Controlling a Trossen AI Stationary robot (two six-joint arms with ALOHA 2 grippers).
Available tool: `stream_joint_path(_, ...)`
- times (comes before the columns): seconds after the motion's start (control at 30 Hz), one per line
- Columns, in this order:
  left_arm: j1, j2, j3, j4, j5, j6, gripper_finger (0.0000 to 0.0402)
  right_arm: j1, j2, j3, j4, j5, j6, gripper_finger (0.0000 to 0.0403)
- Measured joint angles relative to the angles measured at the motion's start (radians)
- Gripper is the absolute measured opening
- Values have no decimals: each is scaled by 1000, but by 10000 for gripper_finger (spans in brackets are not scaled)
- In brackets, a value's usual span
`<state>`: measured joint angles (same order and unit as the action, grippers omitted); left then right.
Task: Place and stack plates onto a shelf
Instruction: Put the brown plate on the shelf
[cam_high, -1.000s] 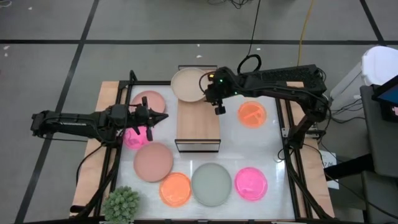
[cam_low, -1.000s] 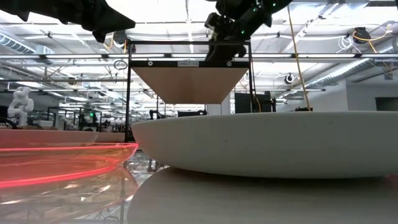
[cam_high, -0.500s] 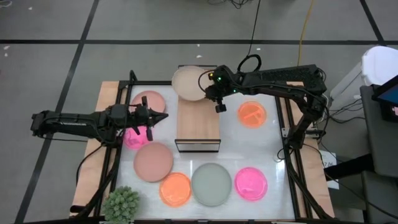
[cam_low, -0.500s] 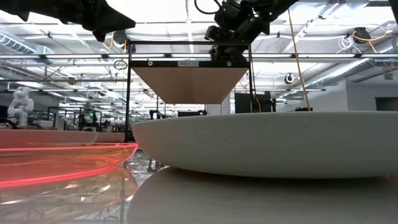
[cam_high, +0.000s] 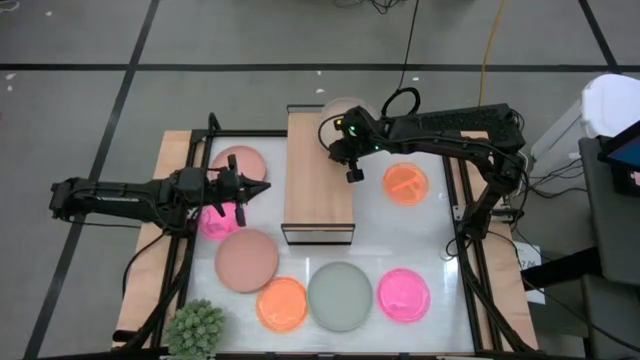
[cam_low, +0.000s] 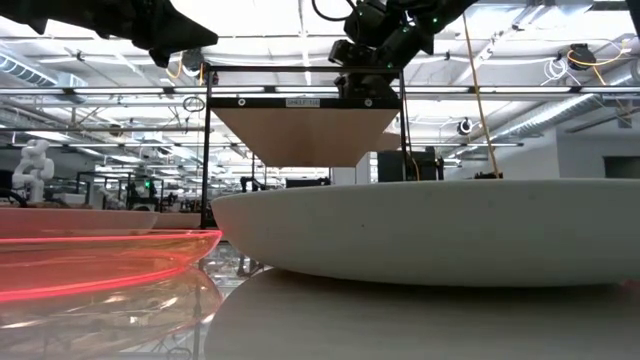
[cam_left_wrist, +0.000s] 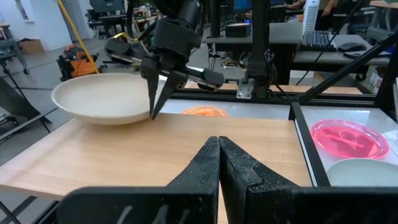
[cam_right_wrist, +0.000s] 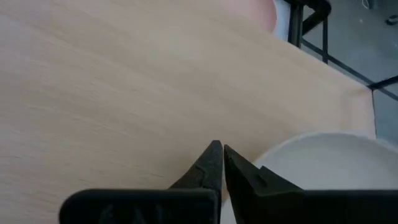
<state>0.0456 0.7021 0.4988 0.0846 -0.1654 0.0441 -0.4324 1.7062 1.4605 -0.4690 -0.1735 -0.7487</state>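
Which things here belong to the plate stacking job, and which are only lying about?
Job:
shelf
beige plate on its far end
pink plates
orange plates
green plate

Lying about:
plant ball
yellow cable

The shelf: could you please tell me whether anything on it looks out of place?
The beige plate sits at the far end of the shelf and hangs partly past its edge instead of lying squarely on the board. The right gripper, jaws shut, stands at the plate's rim without holding it.
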Motion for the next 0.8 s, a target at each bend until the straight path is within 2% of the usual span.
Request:
stream_joint_path(0.2, 0, 0, 0, -9, 0, -1, 4, 43, -84, 0, -70, 274, 71, 11)
stream_joint_path(0.27, 0, 0, 0, -11, 0, 0, 4, 55, -120, 0, -103, 330, 137, 23)
stream_joint_path(0.47, 0, 0, 0, -11, 0, 0, 4, 23, -149, -26, -281, 330, 336, 93)
stream_joint_path(0.63, 0, 0, 0, -11, 0, -5, 4, 20, -170, -157, -314, 341, 409, 143)
stream_joint_path(0.8, 0, 0, 0, -12, 0, -6, 4, 27, -249, -305, -298, 357, 463, 169)
